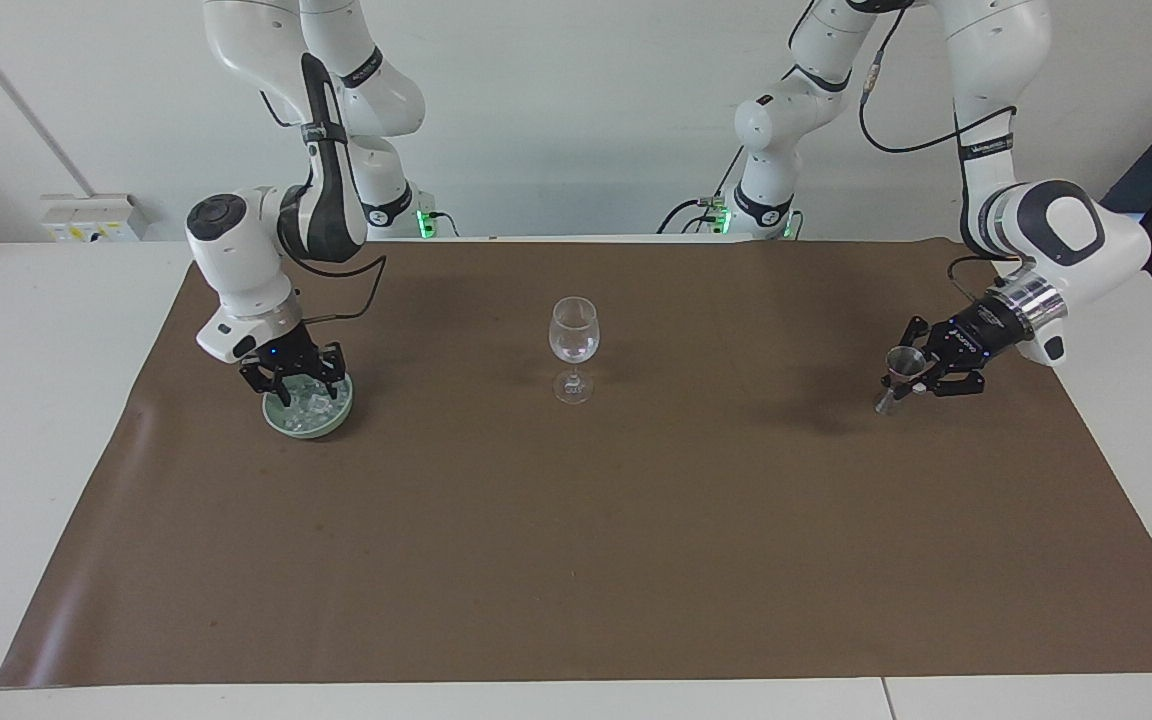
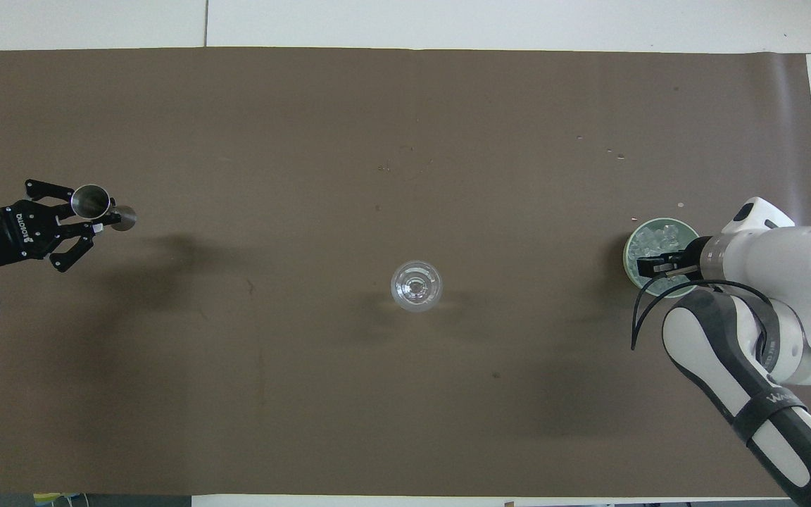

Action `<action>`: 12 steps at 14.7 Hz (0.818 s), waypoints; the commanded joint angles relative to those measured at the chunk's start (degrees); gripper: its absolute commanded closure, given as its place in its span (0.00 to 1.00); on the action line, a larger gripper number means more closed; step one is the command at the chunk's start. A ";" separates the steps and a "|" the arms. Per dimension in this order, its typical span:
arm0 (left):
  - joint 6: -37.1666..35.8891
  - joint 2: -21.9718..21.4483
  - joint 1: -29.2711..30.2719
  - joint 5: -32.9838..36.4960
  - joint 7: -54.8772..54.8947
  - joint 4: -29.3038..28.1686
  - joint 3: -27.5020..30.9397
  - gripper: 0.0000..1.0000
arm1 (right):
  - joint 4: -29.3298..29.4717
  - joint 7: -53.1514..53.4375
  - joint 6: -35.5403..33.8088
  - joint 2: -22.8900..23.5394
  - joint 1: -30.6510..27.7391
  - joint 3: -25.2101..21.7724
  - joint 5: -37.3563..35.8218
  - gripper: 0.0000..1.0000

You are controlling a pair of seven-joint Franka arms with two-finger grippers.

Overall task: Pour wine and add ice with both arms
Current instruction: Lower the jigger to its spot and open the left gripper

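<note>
A clear stemmed wine glass (image 1: 573,340) stands upright at the middle of the brown mat and also shows in the overhead view (image 2: 416,285). My left gripper (image 1: 911,385) (image 2: 99,217) is shut on a small metal jigger (image 1: 902,362) (image 2: 90,201). It holds the jigger tilted, low over the mat at the left arm's end, well clear of the glass. My right gripper (image 1: 294,378) (image 2: 648,267) is open, its tips down in the pale green bowl (image 1: 308,428) (image 2: 629,248). They are among the heaped ice (image 1: 314,402) (image 2: 655,236).
The brown mat (image 1: 576,560) covers most of the white table (image 1: 26,400). A few small specks (image 2: 617,155) lie on the mat farther from the robots than the bowl. A white socket box (image 1: 86,215) sits by the wall at the right arm's end.
</note>
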 commanded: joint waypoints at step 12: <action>4.15 5.34 1.74 -12.80 8.01 -6.60 -0.64 1.00 | 2.80 4.33 -2.54 0.61 1.35 0.46 0.03 0.39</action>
